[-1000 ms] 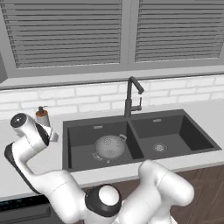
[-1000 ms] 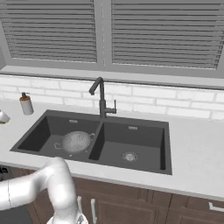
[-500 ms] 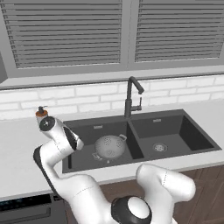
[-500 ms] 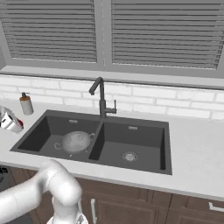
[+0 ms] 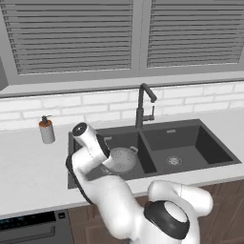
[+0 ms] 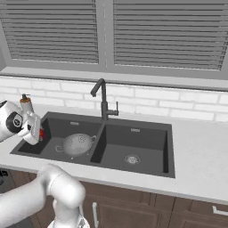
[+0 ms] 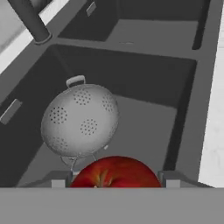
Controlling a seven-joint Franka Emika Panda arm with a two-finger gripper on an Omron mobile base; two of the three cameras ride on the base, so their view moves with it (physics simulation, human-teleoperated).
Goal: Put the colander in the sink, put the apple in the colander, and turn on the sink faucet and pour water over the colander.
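- The arm has swung in from the far left over the last second: its hand, which was out over the counter by the soap dispenser (image 5: 46, 129), now hangs above the left edge of the sink (image 6: 165, 133).
- The gripper (image 6: 39, 133) comes in carrying the apple (image 7: 114, 171), and the fruit sits clamped between the two fingertips (image 7: 59, 179), red skin bulging up at the bottom of the hand view.
- From the right base view a spot of red shows at the hand, just over the sink's left rim.
- The colander (image 7: 79, 120) is already down in the left basin, resting on the floor beside the centre divider, one loop handle toward the faucet (image 5: 141, 106).
- Here is the relation that counts: the colander lies ahead of the apple and below it, further along toward the divider. In the hand view it sits just above and a touch left of the fruit.
- The apple is not over the bowl yet, I judge; the rim closest to the hand is just short of it.
- Next call, as I see it: carry on toward the divider, centre over the bowl, drop lower, then let go.
- The faucet stands behind the divider, untouched, no water running.
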